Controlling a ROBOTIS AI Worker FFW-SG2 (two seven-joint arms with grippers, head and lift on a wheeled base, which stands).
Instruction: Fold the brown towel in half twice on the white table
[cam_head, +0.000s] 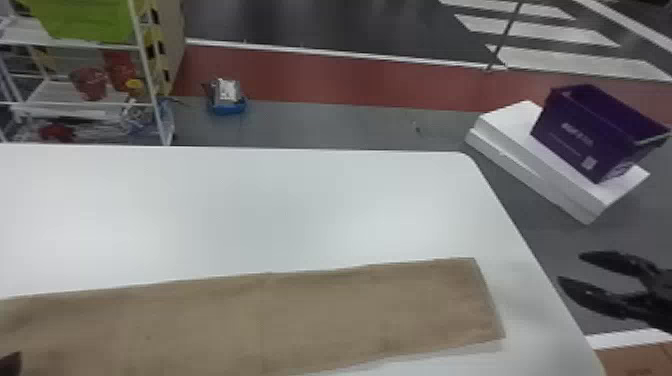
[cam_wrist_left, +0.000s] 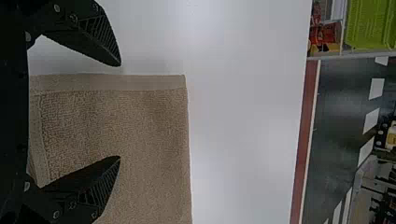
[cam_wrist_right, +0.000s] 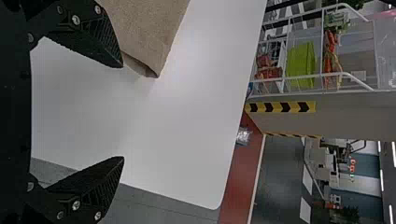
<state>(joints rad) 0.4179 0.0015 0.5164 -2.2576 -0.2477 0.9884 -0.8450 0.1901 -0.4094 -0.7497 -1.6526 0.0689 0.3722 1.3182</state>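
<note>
One brown towel (cam_head: 280, 320) runs lengthwise left to right, right end farther.

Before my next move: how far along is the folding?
One fold looks done: the brown towel lies in a long strip, a lower layer peeking out. Nothing is gripped: the left gripper and right gripper stand open. The second fold, halving that strip, seems left.

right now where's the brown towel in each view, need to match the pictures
Head view: the brown towel lies along the near part of the white table, running off the left edge.
Left wrist view: one end, partly behind a finger of the left end effector.
Right wrist view: a corner, beside a fingertip of the right end effector.
Shared landmark: the white table.
</note>
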